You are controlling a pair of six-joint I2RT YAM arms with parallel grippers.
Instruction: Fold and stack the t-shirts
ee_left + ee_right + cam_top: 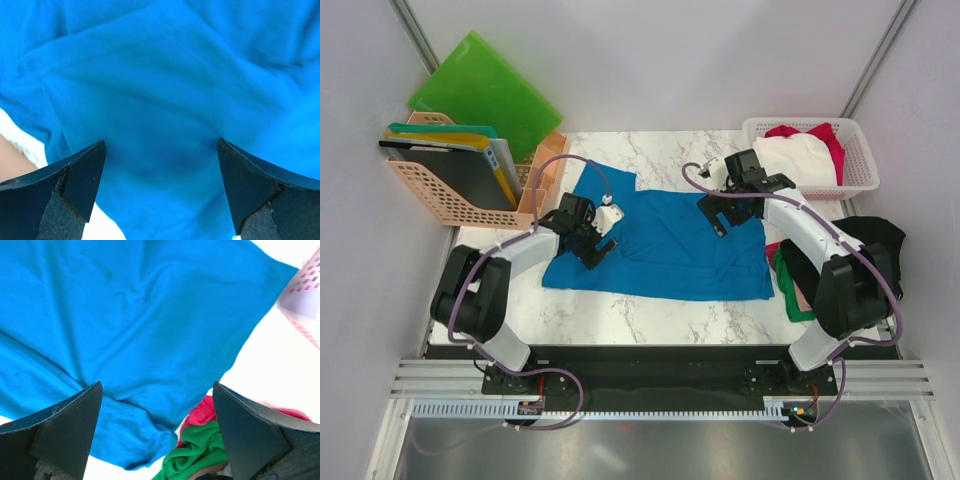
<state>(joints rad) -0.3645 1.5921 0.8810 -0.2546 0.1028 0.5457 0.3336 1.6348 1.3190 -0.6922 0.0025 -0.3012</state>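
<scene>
A bright blue t-shirt lies spread on the marble table. My left gripper hovers over its left part, open, with only blue cloth between the wide-apart fingers. My right gripper is open above the shirt's right side. Under its fingers I see the blue bottom hem, and beside it green and red t-shirts. These sit with a black one in a pile at the table's right edge. White and red shirts lie in the basket.
A white lattice basket stands at the back right. A peach file rack with folders stands at the back left, a green plastic folder leaning behind it. Grey walls close in both sides.
</scene>
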